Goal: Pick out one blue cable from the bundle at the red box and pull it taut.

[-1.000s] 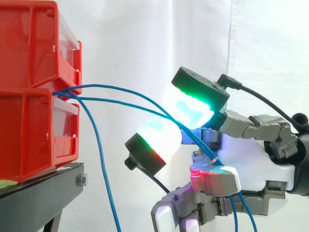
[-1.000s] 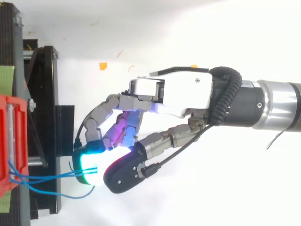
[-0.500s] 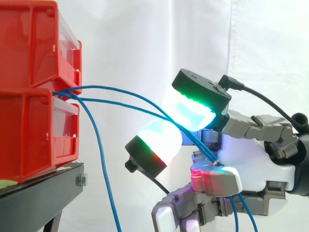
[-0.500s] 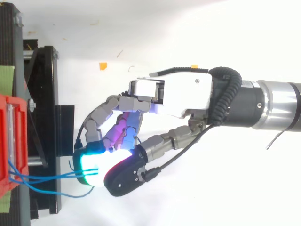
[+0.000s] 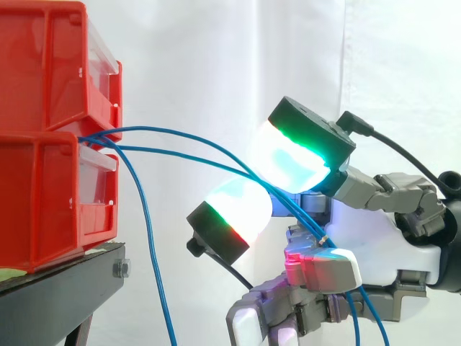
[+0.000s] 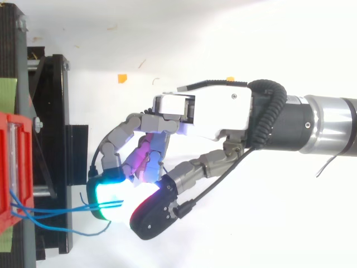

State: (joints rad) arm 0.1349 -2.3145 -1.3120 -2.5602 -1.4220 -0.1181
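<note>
At red box (image 5: 43,189) — blue cable (image 5: 155,129) rightward

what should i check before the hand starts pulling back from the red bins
1. Only one cable singled out: not ok; two blue cables run together from between the red bins into the hand.
2. Hold on them: cannot tell.
3. Tension: not ok; both arc with slack.
4. Spare strand: ok; the third blue cable hangs down beside the black stand, apart from the hand.
5. How the cables are fixed at the bins: cannot tell.
</note>
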